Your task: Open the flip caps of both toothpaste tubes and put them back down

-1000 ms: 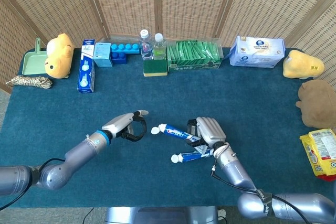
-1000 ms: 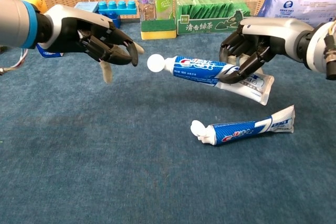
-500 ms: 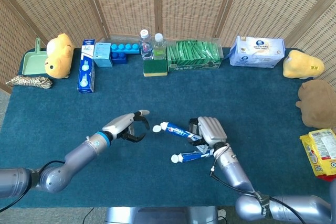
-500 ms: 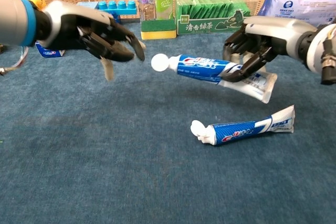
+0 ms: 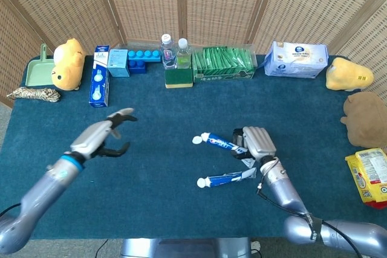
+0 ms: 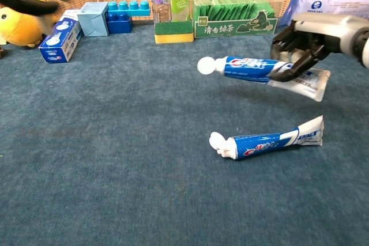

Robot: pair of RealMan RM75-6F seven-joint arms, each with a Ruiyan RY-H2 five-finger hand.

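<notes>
The left hand [image 5: 103, 137] has pulled away toward the table's left edge, fingers spread, empty — the right hand [image 5: 253, 144] still grips the raised toothpaste tube [image 6: 262, 70], shifted right. The second tube [image 6: 268, 140] lies near the front edge.

Behind the green packet box [image 5: 223, 63], I'm seeing a wicker screen [image 5: 181, 4]; left of it two bottles [image 5: 175, 51] are standing behind a sponge [image 5: 179, 78], blue blocks [image 5: 140, 60] further left.

One blue-white toothpaste tube [image 6: 262, 69] held aloft, cap open; second tube [image 6: 268, 140] lies flat below
</notes>
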